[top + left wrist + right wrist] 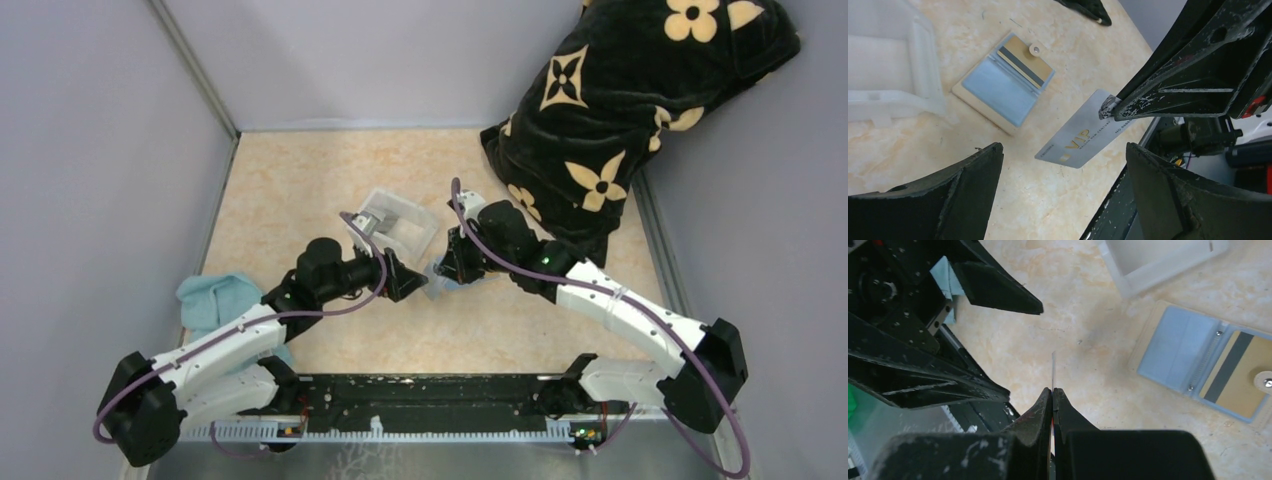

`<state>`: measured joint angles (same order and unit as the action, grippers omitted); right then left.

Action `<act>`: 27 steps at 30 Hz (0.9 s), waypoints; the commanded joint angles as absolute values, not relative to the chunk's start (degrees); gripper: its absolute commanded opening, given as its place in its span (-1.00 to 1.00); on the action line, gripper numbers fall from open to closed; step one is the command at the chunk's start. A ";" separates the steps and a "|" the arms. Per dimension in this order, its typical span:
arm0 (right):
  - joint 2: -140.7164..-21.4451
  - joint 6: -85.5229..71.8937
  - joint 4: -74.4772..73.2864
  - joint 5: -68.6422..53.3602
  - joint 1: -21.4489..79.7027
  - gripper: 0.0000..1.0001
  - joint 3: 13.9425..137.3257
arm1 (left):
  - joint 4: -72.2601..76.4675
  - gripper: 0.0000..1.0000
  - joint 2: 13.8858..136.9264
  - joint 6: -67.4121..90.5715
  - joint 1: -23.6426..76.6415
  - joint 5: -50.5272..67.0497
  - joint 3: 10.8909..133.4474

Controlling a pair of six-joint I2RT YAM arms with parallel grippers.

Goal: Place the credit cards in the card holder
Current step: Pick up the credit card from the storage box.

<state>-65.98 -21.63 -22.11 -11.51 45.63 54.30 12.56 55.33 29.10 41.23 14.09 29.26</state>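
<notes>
Your right gripper (1053, 391): jaws pinched tight on silver card (1083, 135), gripped near one short end. Card's long axis runs straight out from fingertips, with its free short end pointing toward your left gripper (1062, 148). Left jaws spread wide, holding nothing. Card holder (1003, 82) lies open flat on table (1058, 45), lining up, just beside clear tray (893, 65). Gold card (1025, 62) sits in its snap-side half, stripe parallel to fold.

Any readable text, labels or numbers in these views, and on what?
"VIP": gold letters on the silvery card held by the right hand.
Small print on that card: too blurred to read.
Tan-gold card in the card holder: dark stripe only, no text visible.
</notes>
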 commanded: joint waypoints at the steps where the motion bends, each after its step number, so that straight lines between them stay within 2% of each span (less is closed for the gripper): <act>1: -63.70 -23.44 -18.48 -16.25 46.36 -1.00 53.81 | 15.80 0.94 57.17 25.05 42.25 18.49 29.59; 6: -64.10 -23.88 -18.22 -19.12 45.69 -1.00 53.27 | 17.59 0.92 57.50 23.76 42.28 19.68 28.62; 16: -64.49 -25.20 -15.39 -27.37 40.97 -1.00 51.06 | 21.16 0.67 63.04 21.97 42.28 26.58 29.14; 25: -68.76 -26.79 -10.38 -36.36 36.80 -1.00 49.04 | 25.63 0.29 65.95 22.70 42.19 31.21 29.41; 26: -69.34 -26.95 -9.88 -36.94 36.48 -1.00 48.97 | 25.74 0.20 66.31 22.61 42.11 31.59 29.58; 27: -69.83 -26.96 -9.72 -37.19 36.22 -1.00 48.96 | 25.82 0.03 66.69 22.62 42.02 32.17 29.74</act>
